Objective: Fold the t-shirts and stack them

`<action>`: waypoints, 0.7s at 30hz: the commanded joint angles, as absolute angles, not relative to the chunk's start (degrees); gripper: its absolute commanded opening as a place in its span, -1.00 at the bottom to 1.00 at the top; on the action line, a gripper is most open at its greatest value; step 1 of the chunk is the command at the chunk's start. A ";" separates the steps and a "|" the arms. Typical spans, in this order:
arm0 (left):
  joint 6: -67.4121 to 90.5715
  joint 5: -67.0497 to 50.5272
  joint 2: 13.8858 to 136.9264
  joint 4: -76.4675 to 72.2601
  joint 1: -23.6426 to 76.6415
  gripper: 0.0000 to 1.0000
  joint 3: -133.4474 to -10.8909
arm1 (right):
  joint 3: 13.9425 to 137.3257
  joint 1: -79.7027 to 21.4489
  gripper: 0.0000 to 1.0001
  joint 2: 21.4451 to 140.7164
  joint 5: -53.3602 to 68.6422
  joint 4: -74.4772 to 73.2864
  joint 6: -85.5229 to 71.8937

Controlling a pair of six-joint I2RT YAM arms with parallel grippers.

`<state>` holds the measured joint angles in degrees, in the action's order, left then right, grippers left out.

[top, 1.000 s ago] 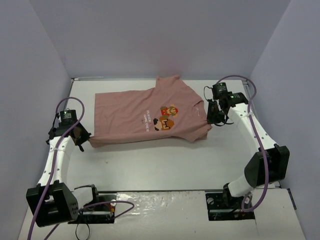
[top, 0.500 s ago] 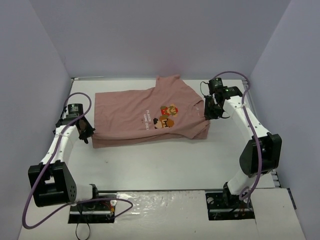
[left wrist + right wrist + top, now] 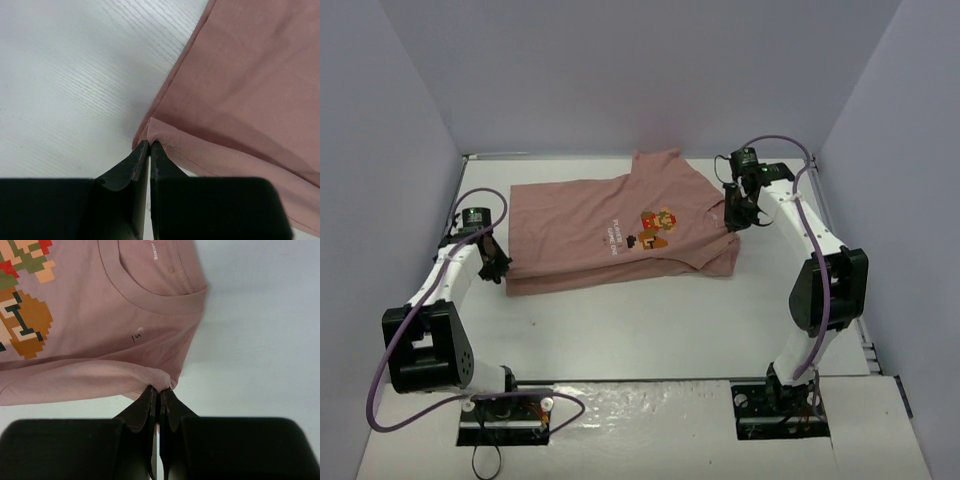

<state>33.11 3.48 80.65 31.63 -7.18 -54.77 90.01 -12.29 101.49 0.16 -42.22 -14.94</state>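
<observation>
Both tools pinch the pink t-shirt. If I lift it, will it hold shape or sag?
Probably floppy: the t-shirt bunches into soft folds at the right tool, so it should sag between pinches. Likely light: the left tool holds it by just a thin hem corner.

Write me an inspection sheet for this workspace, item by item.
Surface: white table, faint wood grain.
Job's things: one pink t-shirt, graphic side up, lying sideways with its collar toward the right arm.
Clutter: nothing seen.
Grippers: left gripper shut on the shirt's hem corner; right gripper shut on fabric below the collar.
Cables: purple cables loop along both arms.
Surroundings: plain lavender walls on three sides.
</observation>
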 commanded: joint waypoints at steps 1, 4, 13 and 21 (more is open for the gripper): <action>34.05 5.88 83.12 27.56 -7.46 -1.00 -58.32 | 93.53 -12.04 -1.00 102.93 -1.92 -42.36 -13.96; 34.44 5.31 84.82 26.67 -7.38 -1.00 -59.20 | 93.86 -12.04 -1.00 104.53 -2.02 -42.36 -13.88; 33.22 4.57 90.81 24.16 -7.33 -1.00 -62.64 | 96.61 -12.04 -1.00 110.21 -3.34 -41.84 -13.27; 32.06 4.72 94.15 23.91 -6.77 -0.92 -65.16 | 102.65 -12.04 -1.00 116.33 -3.32 -41.75 -13.35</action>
